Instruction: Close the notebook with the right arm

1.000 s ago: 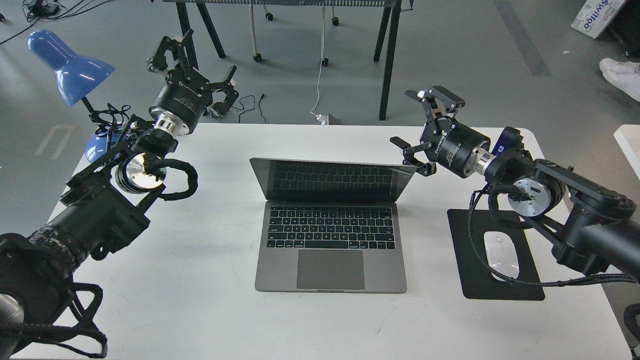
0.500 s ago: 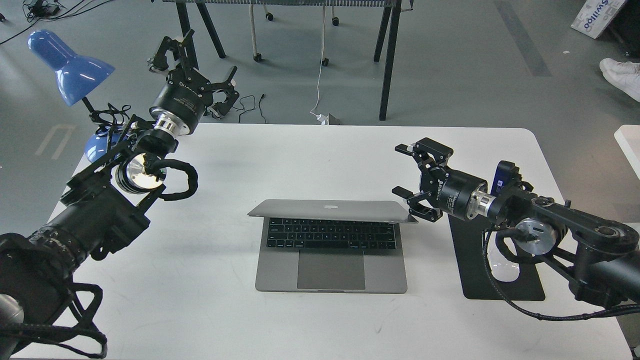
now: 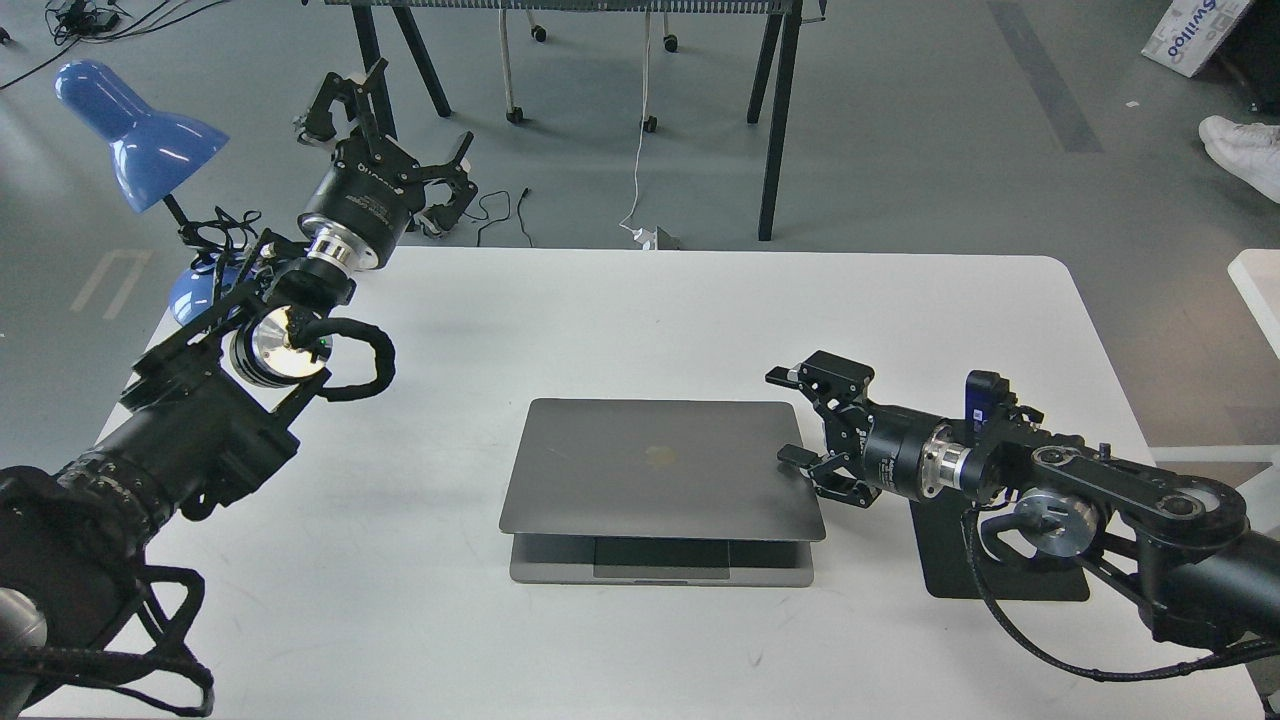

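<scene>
Your notebook (image 3: 660,470) lies in the middle of the white table (image 3: 620,300), its grey lid lowered almost flat over the base, with only a near strip of the base and trackpad showing under the lid's front edge. Your right arm (image 3: 1100,500) reaches in low from the right, and the right gripper (image 3: 795,420) sits at the lid's right edge with its two fingers spread wide; the lower finger touches or nearly touches the lid. Under that arm lies the black mouse pad (image 3: 950,560). Your left gripper (image 3: 385,135) hangs past the far left table edge, fingers splayed wide, beside the blue lamp (image 3: 140,135).
</scene>
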